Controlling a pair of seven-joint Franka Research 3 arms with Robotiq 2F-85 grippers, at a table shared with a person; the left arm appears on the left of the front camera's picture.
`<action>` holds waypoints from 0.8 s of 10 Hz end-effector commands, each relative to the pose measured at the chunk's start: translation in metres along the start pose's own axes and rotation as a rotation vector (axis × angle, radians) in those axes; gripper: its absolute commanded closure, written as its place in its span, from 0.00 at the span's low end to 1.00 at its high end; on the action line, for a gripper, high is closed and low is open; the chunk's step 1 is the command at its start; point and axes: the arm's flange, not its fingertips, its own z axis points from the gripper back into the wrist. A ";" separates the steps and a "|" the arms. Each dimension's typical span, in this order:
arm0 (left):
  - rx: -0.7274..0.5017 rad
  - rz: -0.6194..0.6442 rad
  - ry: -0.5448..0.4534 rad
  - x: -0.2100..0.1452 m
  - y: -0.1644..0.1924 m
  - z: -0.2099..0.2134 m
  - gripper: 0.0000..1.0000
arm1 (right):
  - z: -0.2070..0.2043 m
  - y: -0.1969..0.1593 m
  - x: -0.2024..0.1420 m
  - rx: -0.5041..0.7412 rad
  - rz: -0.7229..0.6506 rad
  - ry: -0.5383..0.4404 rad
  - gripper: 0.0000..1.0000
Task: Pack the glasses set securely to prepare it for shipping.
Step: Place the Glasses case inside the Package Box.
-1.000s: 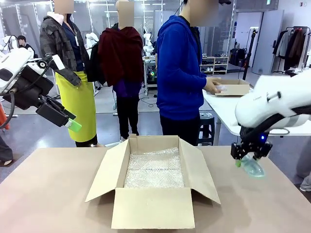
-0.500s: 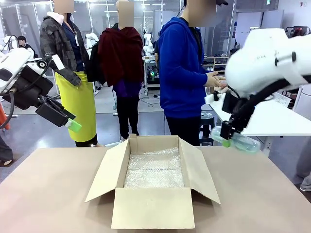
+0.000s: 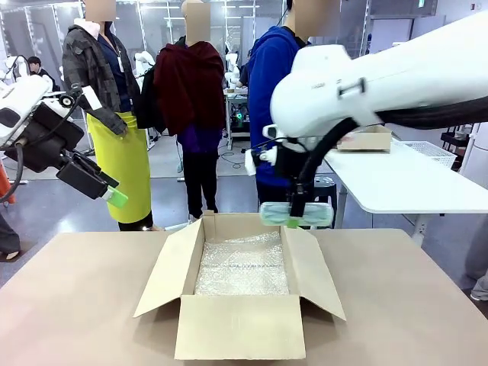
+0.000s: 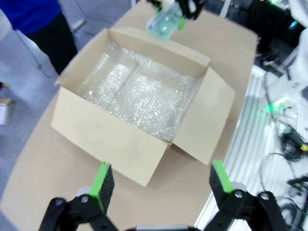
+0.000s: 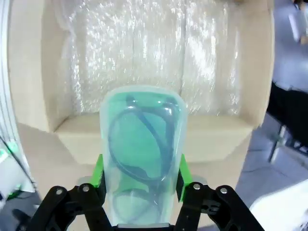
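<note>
While my right gripper (image 5: pixel 139 175) clamps the mint-green glasses case (image 5: pixel 142 139), its long axis runs level, crosswise to my fingers, above the far right corner of the cardboard box (image 3: pixel 236 328), which is lined with bubble wrap (image 3: pixel 244 267). My left gripper (image 4: pixel 161 179) hangs spread apart above the table (image 3: pixel 76 305).

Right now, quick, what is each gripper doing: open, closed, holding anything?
Left gripper: open, holding nothing.
Right gripper: closed on the mint-green glasses case.
</note>
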 end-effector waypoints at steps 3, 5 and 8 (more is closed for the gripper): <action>-0.024 -0.016 -0.012 0.000 0.002 0.003 0.00 | -0.031 -0.065 0.069 -0.015 0.127 0.038 0.67; -0.024 -0.016 -0.012 0.000 0.002 0.003 0.00 | -0.070 -0.090 0.084 0.023 0.117 0.032 0.67; -0.024 -0.016 -0.012 0.000 0.002 0.003 0.00 | -0.120 -0.107 0.089 0.031 0.072 -0.018 0.67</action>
